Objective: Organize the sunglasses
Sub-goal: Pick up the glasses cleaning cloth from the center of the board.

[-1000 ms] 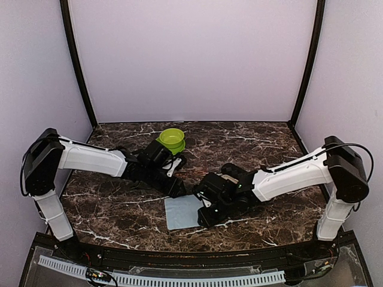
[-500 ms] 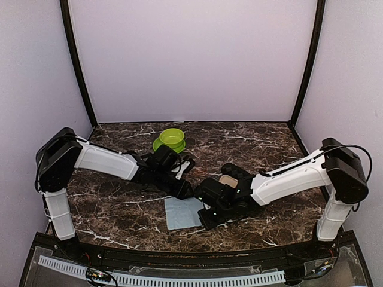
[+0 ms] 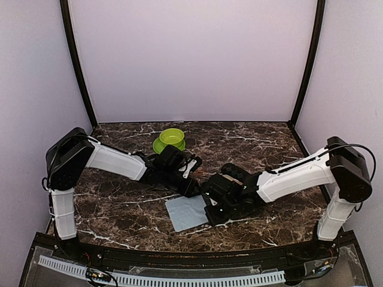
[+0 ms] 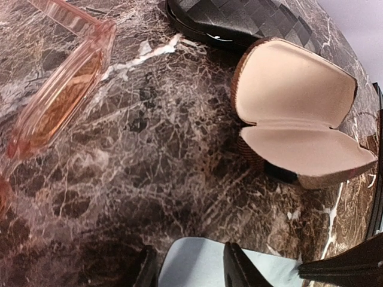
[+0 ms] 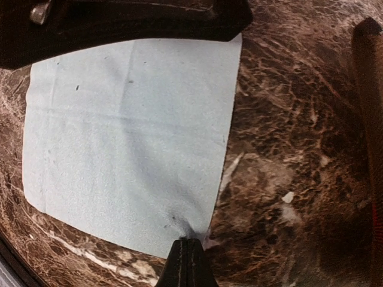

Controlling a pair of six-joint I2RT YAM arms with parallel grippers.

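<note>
A pair of sunglasses (image 4: pixel 57 98) with pinkish translucent lenses lies on the marble at the left of the left wrist view; the top view shows only a bit of it. My left gripper (image 4: pixel 191 272) is open, its fingers (image 4: pixel 239 269) standing either side of the far corner of a light blue cloth (image 4: pixel 203 263). My right gripper (image 5: pixel 190 250) is shut on the near right corner of that cloth (image 5: pixel 131 137), which puckers at the pinch. From above, both grippers (image 3: pixel 194 190) (image 3: pixel 210 215) meet at the cloth (image 3: pixel 187 212) in the table's middle.
A brown case (image 4: pixel 299 113) lies open with its beige lining up, just beyond the cloth. Behind it sits a black woven case (image 4: pixel 239 21). A green bowl (image 3: pixel 171 139) stands at the back, left of centre. Purple walls enclose the table.
My right gripper has shut on the cloth's corner. The left arm has reached further right and lower, over the cloth's far corner, its jaws narrowing somewhat. The cloth has turned slightly.
</note>
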